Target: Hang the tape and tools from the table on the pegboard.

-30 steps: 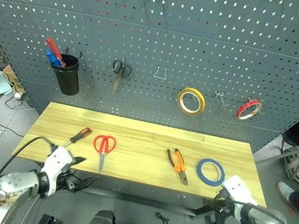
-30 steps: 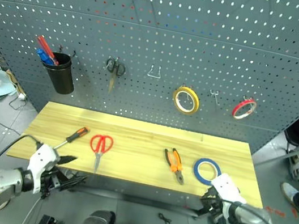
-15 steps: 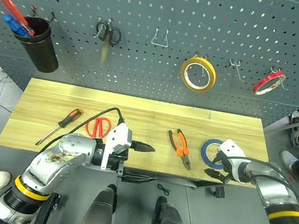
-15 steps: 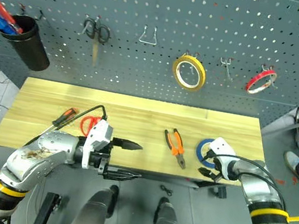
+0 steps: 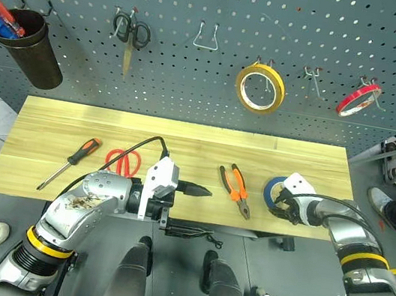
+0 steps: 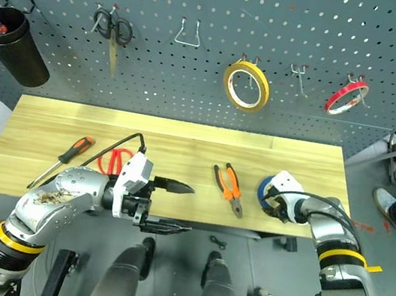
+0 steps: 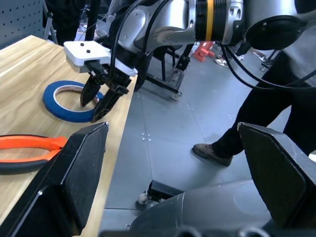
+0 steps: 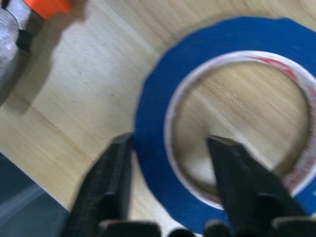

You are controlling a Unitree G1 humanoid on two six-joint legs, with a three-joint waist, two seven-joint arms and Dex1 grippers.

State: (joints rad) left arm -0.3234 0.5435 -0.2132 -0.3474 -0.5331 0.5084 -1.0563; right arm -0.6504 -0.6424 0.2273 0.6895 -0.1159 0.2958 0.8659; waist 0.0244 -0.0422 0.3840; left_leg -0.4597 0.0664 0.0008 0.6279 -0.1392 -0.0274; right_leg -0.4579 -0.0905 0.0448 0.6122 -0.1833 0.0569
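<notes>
The blue tape [image 5: 273, 191] lies flat near the right end of the table [image 5: 184, 142]. My right gripper [image 5: 282, 210] points down onto the tape [image 8: 153, 98]. It stands open, partly narrowed, one finger outside the ring and one in its hollow, with a gap to the inner rim. My left gripper [image 5: 208, 213] hangs wide open and empty past the table's front edge. It points right, toward the tape [image 7: 57, 101] and the right gripper [image 7: 91, 112]. On the table lie the screwdriver [image 5: 70, 162], red scissors [image 5: 121, 159] and pliers [image 5: 235, 190]. Behind stands the pegboard [image 5: 194, 79].
On the pegboard hang a black cup of pens [image 5: 28, 47], small black scissors [image 5: 130, 30], a yellow roll [image 5: 261, 88] and a red roll [image 5: 358, 99]. Bare hooks [image 5: 207, 37] sit between them. A person's leg [image 7: 256, 113] stands right of the table.
The camera has tipped down. My right gripper came down over the table's edge onto the blue tape and narrowed its fingers. The left arm swung right along the table's front.
</notes>
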